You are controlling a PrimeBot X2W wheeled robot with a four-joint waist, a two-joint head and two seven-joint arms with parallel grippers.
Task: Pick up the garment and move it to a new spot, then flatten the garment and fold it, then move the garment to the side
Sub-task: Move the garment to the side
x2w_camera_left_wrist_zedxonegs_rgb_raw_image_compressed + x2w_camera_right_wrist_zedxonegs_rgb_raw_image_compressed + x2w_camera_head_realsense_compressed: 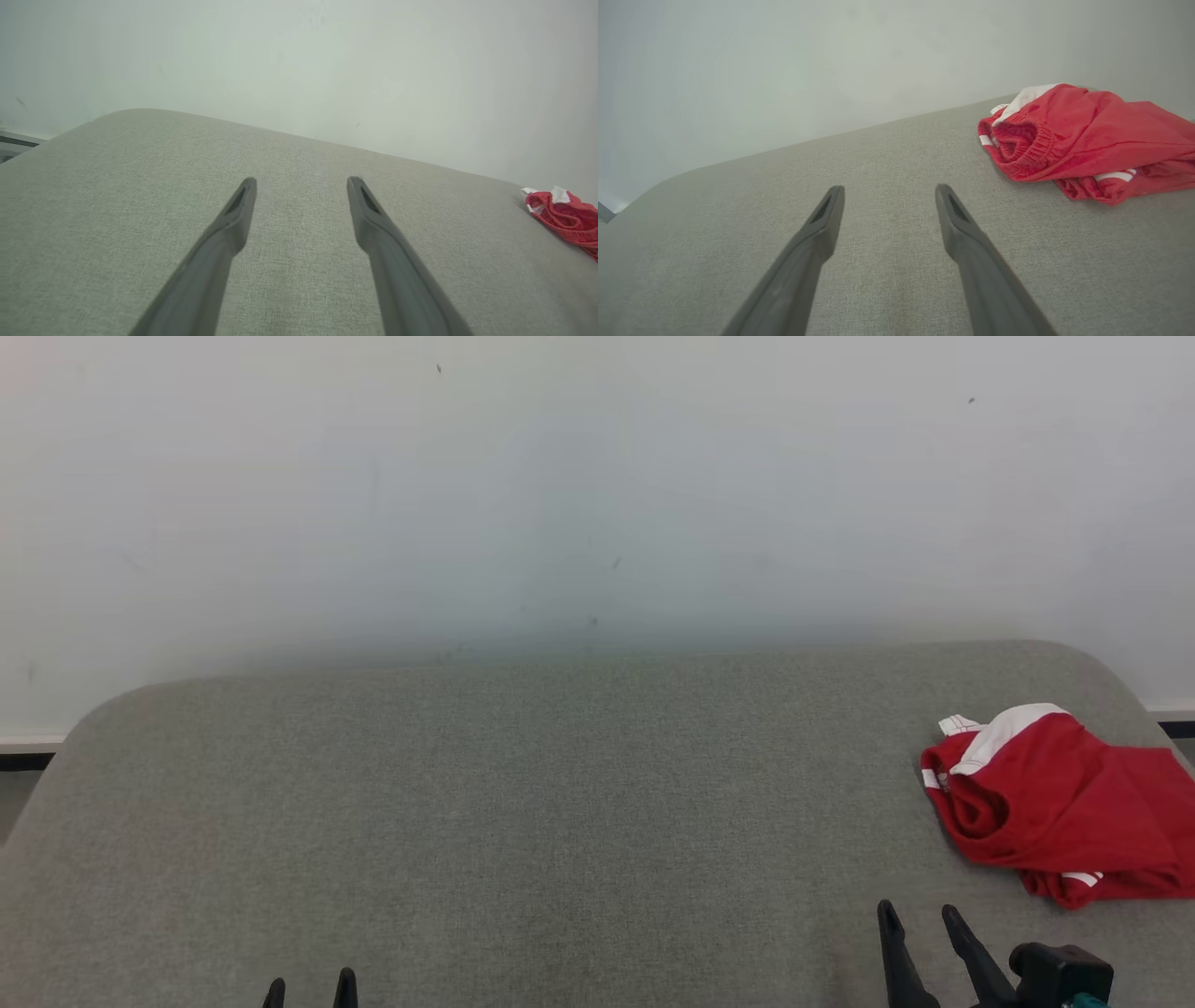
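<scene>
Left gripper (311,980): jaws spread wide, nothing between them. In the head view only my two fingertips show at the lower left edge. The left wrist view shows both fingers over bare grey pad (523,821), apart from it as far as I can judge.

Right gripper (917,907): jaws also wide, holding nothing. It sits at the lower right of the head view, fingers pointing up and slightly left, with its dark body just behind them.

Garment (1055,803): red with white trim, lying crumpled on the pad at the far right, near the pad's rounded back corner. Its right side runs off the edge of the head view. A ribbed elastic band curls open on its left side, and a white panel sits on top towards the wall (597,504). Probably shorts, but it is too bunched to be sure.

Relations: the garment is ahead of my right gripper and to its right, near but not touching. It is well apart from my left gripper and shows small at the right edge of the left wrist view.

The pad stands against a plain pale wall.
</scene>
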